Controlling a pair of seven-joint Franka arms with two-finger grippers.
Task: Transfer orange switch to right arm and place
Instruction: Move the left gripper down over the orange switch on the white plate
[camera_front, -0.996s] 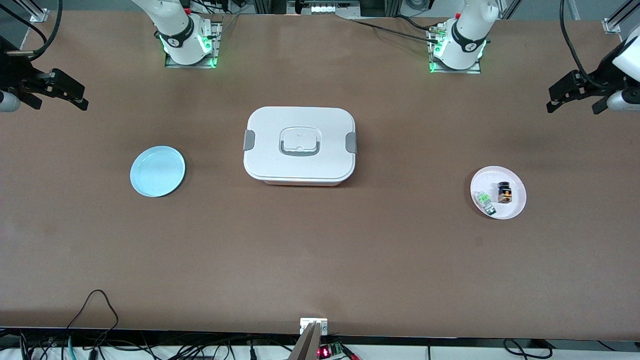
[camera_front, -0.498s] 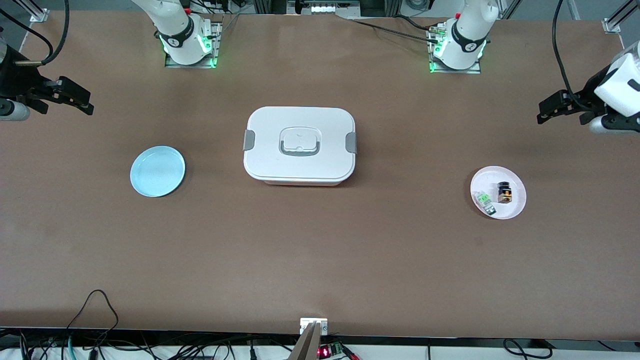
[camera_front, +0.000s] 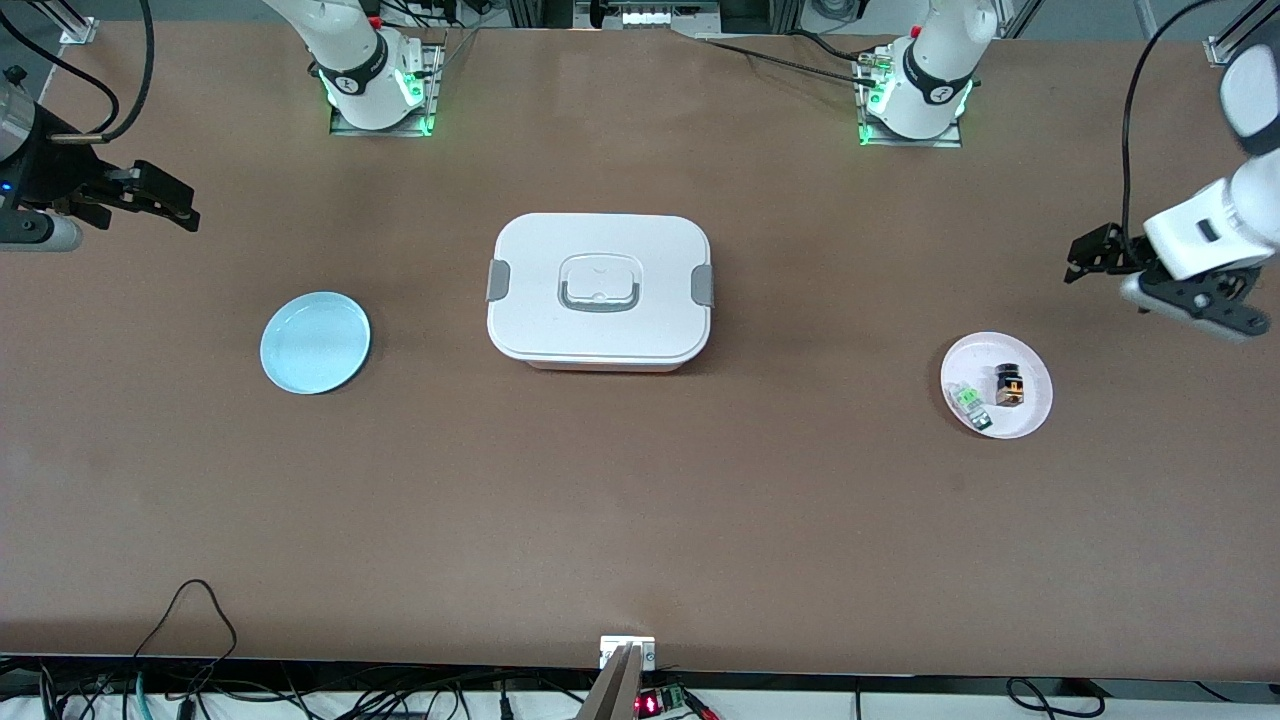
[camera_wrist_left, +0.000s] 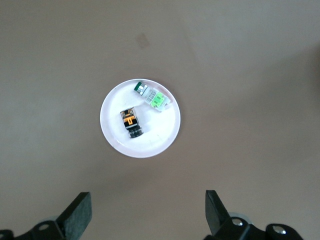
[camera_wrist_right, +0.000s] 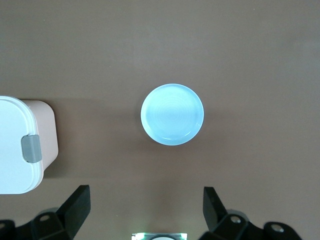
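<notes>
Since a second ago my left hand (camera_front: 1085, 255) has swung in from the edge of the worktop (camera_front: 640, 520) toward the pink plate (camera_front: 1030, 415), and my right hand (camera_front: 165, 200) has crept a little toward the centre at the other end; nothing on the worktop has shifted.

The orange switch (camera_front: 1009, 385) lies on the pink plate, its long axis running roughly from the bases' side toward the front camera, the orange mark (camera_wrist_left: 129, 119) on its upward face. Just beside it on the same plate, apart from it, lies the clear-and-green component (camera_front: 969, 403).

My left hand hangs in the air over bare worktop near the plate, toward the bases' side of it, fingers (camera_wrist_left: 80, 212) spread wide and empty, wrist camera looking down on the plate. My right hand hovers over bare worktop near the blue plate (camera_front: 315, 342), fingers (camera_wrist_right: 77, 202) spread too, holding nothing. Between the plates sits the white lidded box (camera_front: 599, 290).
</notes>
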